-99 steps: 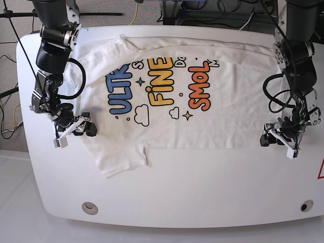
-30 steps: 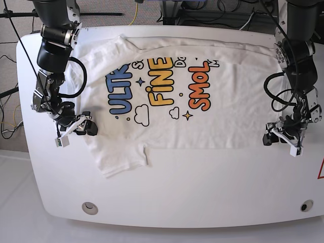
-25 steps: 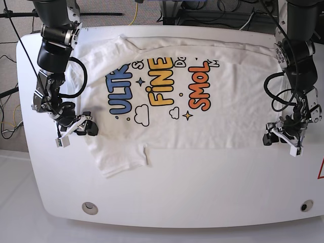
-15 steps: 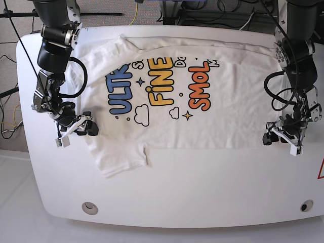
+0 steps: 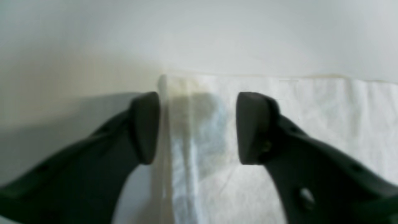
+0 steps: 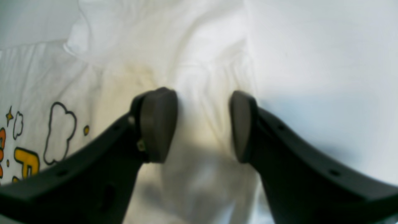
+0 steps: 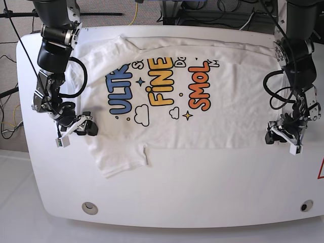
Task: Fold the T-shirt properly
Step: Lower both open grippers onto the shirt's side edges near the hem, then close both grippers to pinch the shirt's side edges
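Your T-shirt (image 7: 177, 96) lies spread print-up across the white tabletop (image 7: 202, 187), filling the upper and middle part of the base view, with one sleeve pointing toward the lower left.

Your right pincer (image 7: 81, 129), at the left of the base view, sits low at the shirt's left edge just above that sleeve. In the right wrist view its fingers (image 6: 157, 124) stand apart with rumpled white cloth between them, clamped on nothing.

Your left pincer (image 7: 282, 137), at the right of the base view, sits at the shirt's lower right corner. In the left wrist view its fingers (image 5: 144, 127) stand apart, straddling the hemmed edge of the T-shirt (image 5: 199, 140); one finger is over bare tabletop (image 5: 77, 62), the other over cloth.
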{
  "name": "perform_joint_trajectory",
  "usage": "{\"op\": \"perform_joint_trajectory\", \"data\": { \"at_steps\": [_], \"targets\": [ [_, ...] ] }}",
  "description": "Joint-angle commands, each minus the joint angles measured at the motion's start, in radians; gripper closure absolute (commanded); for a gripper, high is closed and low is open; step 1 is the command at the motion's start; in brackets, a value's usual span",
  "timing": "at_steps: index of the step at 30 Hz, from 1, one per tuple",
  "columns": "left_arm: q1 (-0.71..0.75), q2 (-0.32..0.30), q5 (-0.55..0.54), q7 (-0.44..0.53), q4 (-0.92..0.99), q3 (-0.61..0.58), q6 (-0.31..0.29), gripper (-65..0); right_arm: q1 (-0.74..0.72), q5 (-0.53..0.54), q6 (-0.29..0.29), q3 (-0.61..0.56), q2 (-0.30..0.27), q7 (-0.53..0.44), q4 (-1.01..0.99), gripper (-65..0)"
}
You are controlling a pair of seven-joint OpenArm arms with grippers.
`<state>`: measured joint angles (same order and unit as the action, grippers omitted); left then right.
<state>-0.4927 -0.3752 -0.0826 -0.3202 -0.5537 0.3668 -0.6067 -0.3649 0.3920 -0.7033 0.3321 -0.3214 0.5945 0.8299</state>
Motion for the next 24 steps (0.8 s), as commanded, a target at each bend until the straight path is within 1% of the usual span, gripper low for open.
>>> {"op": "perform_joint_trajectory", "data": {
  "at_steps": [1,2,4,6,10,12,18,20,24],
  "targets": [
    [-0.012,-0.015,-0.007,-0.027,-0.015,-0.001,-0.003,-23.9,-0.011,-0.017,0.005,-0.003,-0.011,0.022,0.008,-27.2],
    [-0.012,-0.015,-0.012,-0.037,-0.017,-0.003,0.0,-21.2,-0.011,-0.016,0.005,-0.003,-0.009,0.023,0.009,-26.6],
    [-0.01,-0.015,-0.015,-0.044,-0.017,-0.004,-0.001,-18.1,-0.011,-0.015,0.005,-0.004,-0.01,0.023,0.008,-26.9],
    [-0.009,-0.015,-0.018,-0.049,-0.019,-0.006,-0.003,-17.3,-0.01,-0.016,0.005,-0.005,-0.01,0.021,0.005,-28.3],
    [-0.008,-0.013,-0.019,-0.057,-0.021,-0.011,-0.003,-18.5,-0.01,-0.015,0.005,-0.006,-0.011,0.021,0.004,-29.2],
    [-0.01,-0.007,-0.014,-0.053,-0.018,-0.008,-0.013,-21.0,-0.008,-0.015,0.005,-0.005,-0.012,0.024,0.014,-29.8],
    [-0.012,0.003,-0.011,-0.05,-0.022,-0.01,-0.005,-25.7,-0.009,-0.013,0.005,-0.004,-0.012,0.024,0.014,-30.4],
    [-0.013,0.004,-0.011,-0.05,-0.023,-0.008,-0.002,-26.2,-0.009,-0.014,0.005,-0.004,-0.011,0.024,0.012,-30.5],
    [-0.01,0.002,-0.015,-0.034,-0.021,0.001,0.003,-23.0,-0.007,-0.016,0.005,-0.007,-0.01,0.031,0.005,-30.0]
  ]
}}
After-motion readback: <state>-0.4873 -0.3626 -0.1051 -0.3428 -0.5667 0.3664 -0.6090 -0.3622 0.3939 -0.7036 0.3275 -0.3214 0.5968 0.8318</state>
